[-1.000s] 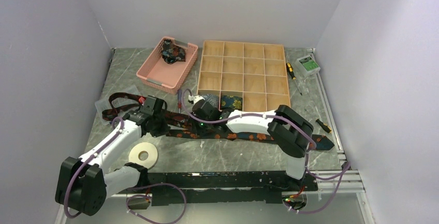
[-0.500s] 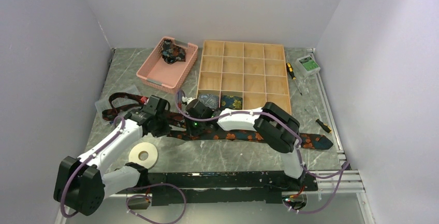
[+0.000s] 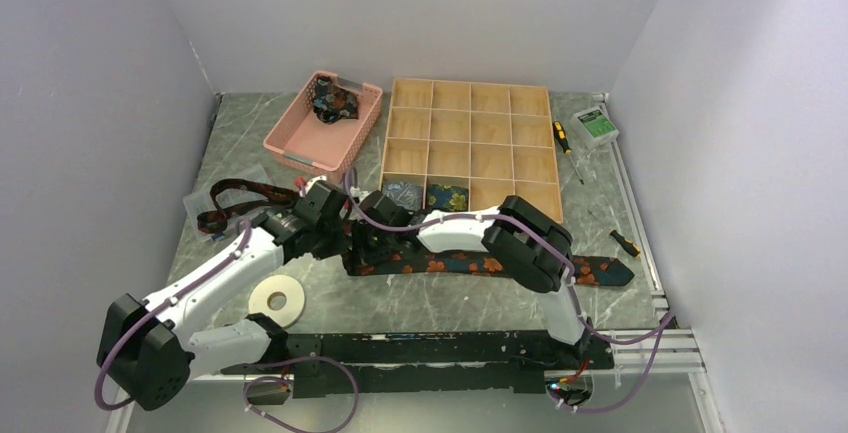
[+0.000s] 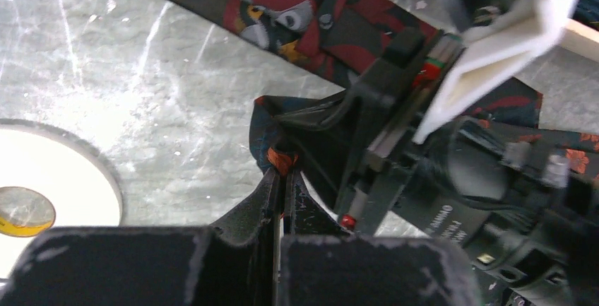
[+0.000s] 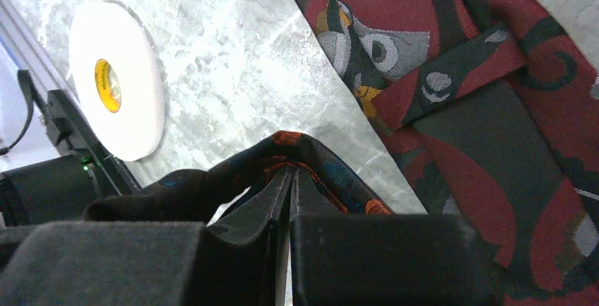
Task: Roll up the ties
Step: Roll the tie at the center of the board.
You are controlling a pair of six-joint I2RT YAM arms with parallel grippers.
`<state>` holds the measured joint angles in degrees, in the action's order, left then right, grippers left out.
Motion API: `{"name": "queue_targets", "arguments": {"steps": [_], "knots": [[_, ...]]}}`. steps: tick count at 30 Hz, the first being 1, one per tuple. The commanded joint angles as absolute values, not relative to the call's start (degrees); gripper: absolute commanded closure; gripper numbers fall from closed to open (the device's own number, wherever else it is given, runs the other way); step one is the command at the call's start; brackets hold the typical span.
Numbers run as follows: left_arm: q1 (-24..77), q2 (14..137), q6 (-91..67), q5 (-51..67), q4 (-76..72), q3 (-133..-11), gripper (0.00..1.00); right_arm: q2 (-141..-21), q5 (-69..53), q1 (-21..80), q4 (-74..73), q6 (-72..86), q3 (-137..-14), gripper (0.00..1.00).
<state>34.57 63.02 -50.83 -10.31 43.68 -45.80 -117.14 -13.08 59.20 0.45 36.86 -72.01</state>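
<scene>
Counter (image 3: 450, 298): grey marbled slab, walled in white on three sides.

Wooden tray (image 3: 468, 83): far centre, a grid of compartments. In the near row, two neighbouring compartments left of centre each hold a rolled tie (image 3: 403, 195).

Navy tie (image 3: 440, 265): orange flower print, lying flat left to right across the near-centre counter. Its pointed end is near the right edge. Its left end is lifted into a small fold where both arms meet.

Pink basket (image 3: 300, 143): far left, just beside the tray, with a bundle of dark printed fabric inside.

Maroon tie (image 3: 235, 193): looped on the left of the counter, far side of the left arm. The wrist views show it passing just beside the lifted navy fold.

Left tool (image 4: 281, 179): fingers pressed together, pinching the folded end of the navy tie.

Right tool (image 5: 289, 179): fingers likewise closed with no gap, the same navy fold clamped at the tips and draped over them. The two tools sit nearly touching.

Tape ring (image 3: 277, 300): white, flat on the counter, near left, apart from both ties.

Green-and-white box (image 3: 596, 125) and yellow-handled screwdriver (image 3: 563, 138): far right, beside the tray.
</scene>
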Motion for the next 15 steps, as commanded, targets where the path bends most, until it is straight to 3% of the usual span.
{"name": "queue_targets", "arguments": {"steps": [1, 9, 15], "knots": [[36.47, 66.16, -51.85, -11.76, 41.19, -50.10, 0.97, -117.62, -17.51, 58.99, 6.47, 38.85, -69.77, 0.94], [38.57, 70.98, -52.52, -15.31, 41.84, -52.46, 0.97, -112.65, -13.75, 56.84, 7.80, 39.60, -65.24, 0.92], [38.84, 70.75, -52.54, -16.70, 42.57, -52.12, 0.97, -106.94, -12.92, 54.33, 7.46, 39.77, -61.56, 0.81]]}}
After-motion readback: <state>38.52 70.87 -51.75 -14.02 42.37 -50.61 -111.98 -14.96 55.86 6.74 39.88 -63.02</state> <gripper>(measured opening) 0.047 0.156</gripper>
